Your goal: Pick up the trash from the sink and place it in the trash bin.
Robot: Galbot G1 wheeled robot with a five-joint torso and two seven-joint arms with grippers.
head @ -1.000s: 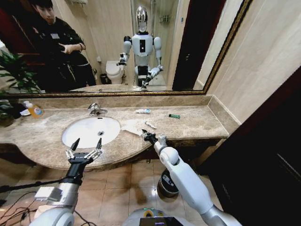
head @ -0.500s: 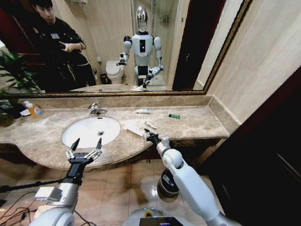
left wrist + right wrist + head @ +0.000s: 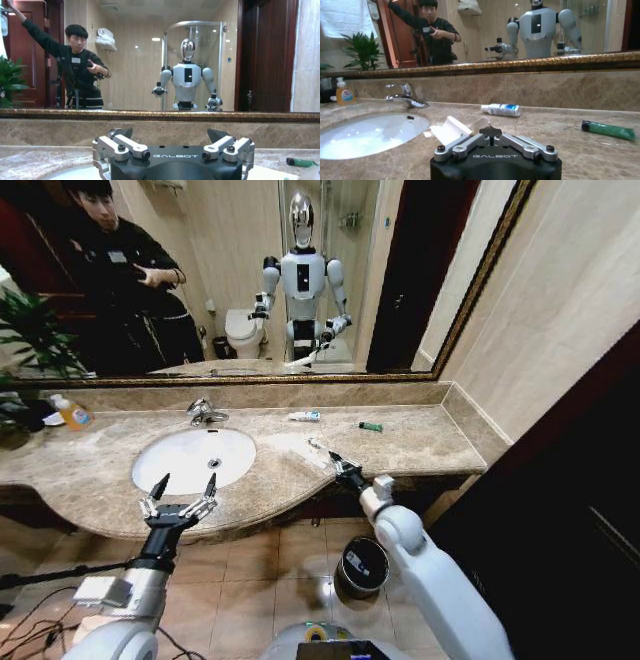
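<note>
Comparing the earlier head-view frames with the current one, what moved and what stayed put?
The right gripper slid toward the robot's right along the front edge of the beige-brown marble counter, its fingers closed, and the dark round metal trash bin on the floor below is less covered by the arm. The left gripper, open before the white oval sink, stayed, as did the white-and-blue tube and small green piece.

Glossy white ceramic sink [image 3: 192,458] sunk in polished beige marble counter [image 3: 420,442], with shiny chrome tap [image 3: 203,413].

Sink [image 3: 193,458] at counter [image 3: 420,442] left; tube [image 3: 304,416], green piece [image 3: 371,426] to its right; bin [image 3: 362,566] on floor below.
</note>
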